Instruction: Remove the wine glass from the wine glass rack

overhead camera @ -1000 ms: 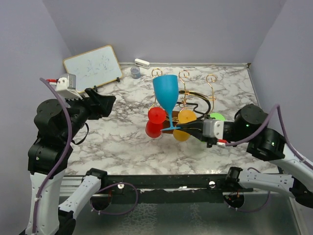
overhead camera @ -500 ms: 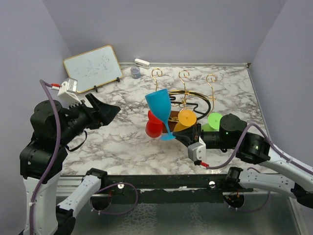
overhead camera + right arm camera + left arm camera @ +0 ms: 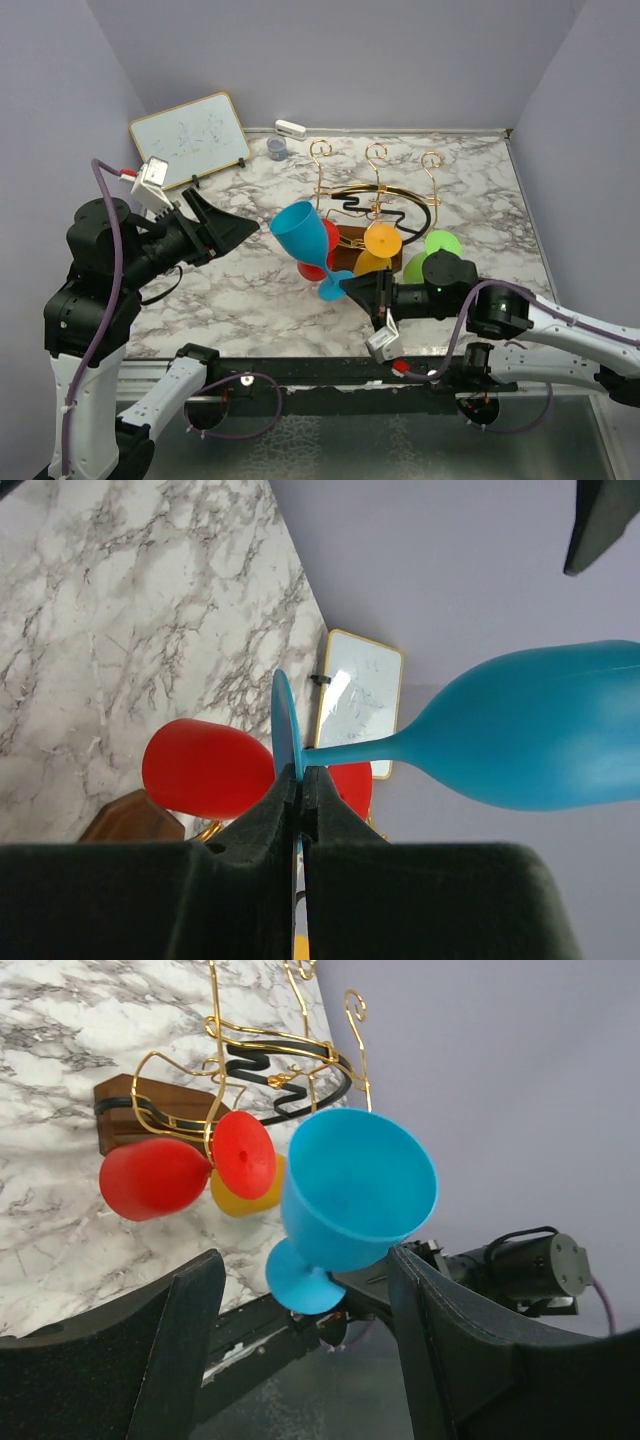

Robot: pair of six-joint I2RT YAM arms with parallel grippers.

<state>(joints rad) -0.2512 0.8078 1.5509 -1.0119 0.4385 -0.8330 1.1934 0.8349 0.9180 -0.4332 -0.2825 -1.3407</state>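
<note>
Two grippers were mine to mind. On the left, my left gripper [image 3: 305,1260] hung over the marble table [image 3: 230,290] with its fingers spread wide and nothing held, pointed toward the bowl of the blue wine glass [image 3: 298,232]. That glass sat in the air between my arms, tilted with its bowl leaning left; it looked free of the hooks, just in front of the red glasses [image 3: 150,1178]. Next along, my right gripper [image 3: 300,790] had its fingers pressed together on the thin edge of the glass's foot, and on nothing more. Behind it stood the wine glass rack [image 3: 125,1110], with an orange glass [image 3: 382,240] and a green glass [image 3: 440,242] among those hanging from it.

I judged the lift nearly done, but the hold looked poor. A pinch on the foot's rim, with the whole bowl hanging out to one side, could let the glass swivel or slide out if I swung quickly. The bowl was near the red glasses, so a careless turn could knock one loose. If my left fingers were to close in, a misjudged approach could push the bowl and pry the foot from my right fingers.
</note>
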